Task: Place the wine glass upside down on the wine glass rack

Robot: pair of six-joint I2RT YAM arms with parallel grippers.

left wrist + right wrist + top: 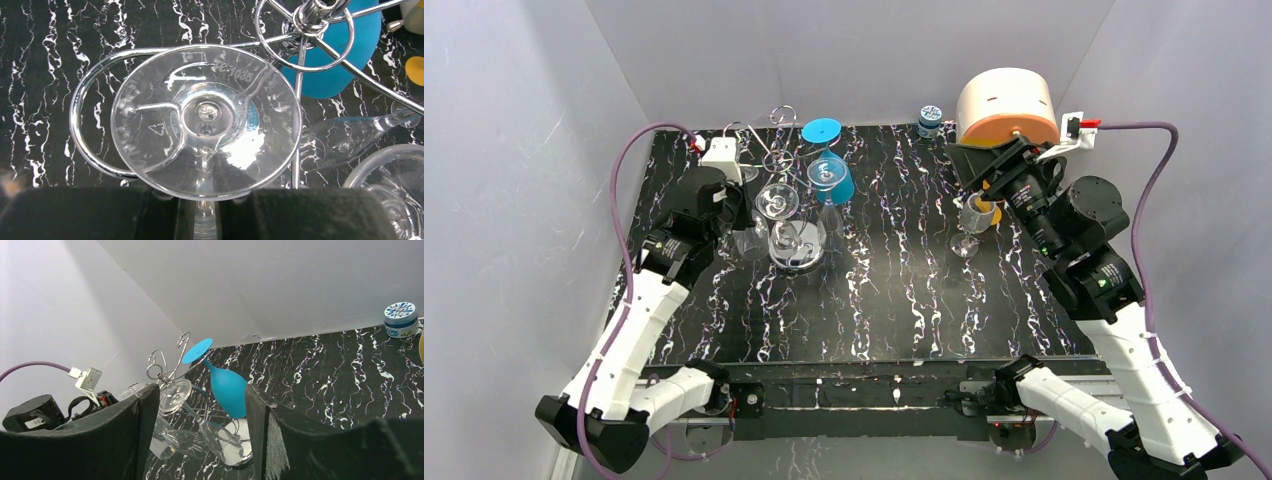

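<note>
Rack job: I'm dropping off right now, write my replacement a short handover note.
Left gripper: seems shut on the stem of the clear glass, upside down, foot over a rack loop.
Right gripper: open, empty, near an upright glass.
Done: blue glass hangs on the rack.
Left to do: check seating, release, back off; upright glass probably next.

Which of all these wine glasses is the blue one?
The blue wine glass, hanging upside down on the wine glass rack, its round foot on top. The others are clear, like the clear wine glass in the left gripper.
</note>
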